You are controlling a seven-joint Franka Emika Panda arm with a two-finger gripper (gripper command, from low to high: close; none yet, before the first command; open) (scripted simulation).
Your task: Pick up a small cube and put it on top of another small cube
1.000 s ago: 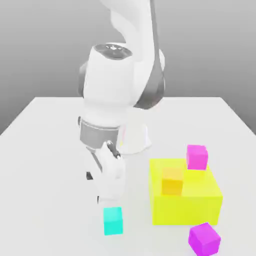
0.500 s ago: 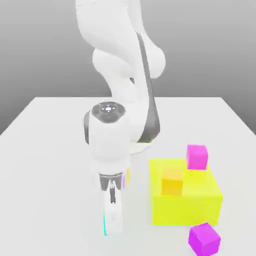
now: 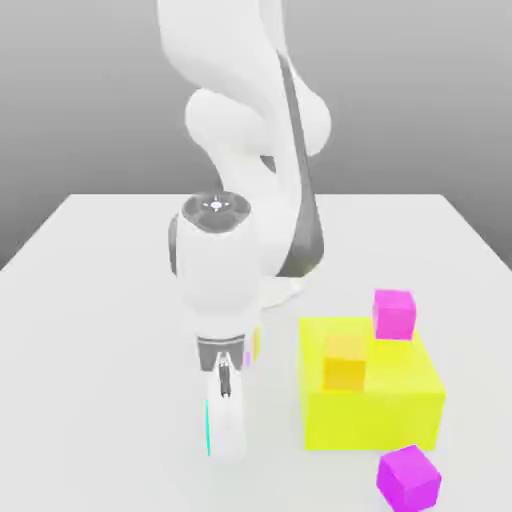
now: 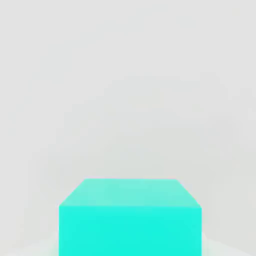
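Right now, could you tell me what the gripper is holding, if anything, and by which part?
The gripper is shut on the small cyan cube, just above the table. Its body covers the cube's sides, so the exact faces gripped cannot be told.

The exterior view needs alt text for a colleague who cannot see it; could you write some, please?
A white robot arm reaches down and holds a cyan cube just above a white table. At the exterior view's right, a yellow block carries an orange cube and a magenta cube.

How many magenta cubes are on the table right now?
2. One magenta cube sits on top of the big yellow block, at its far corner. The other magenta cube lies on the table in front of that block. The arm could hide more.
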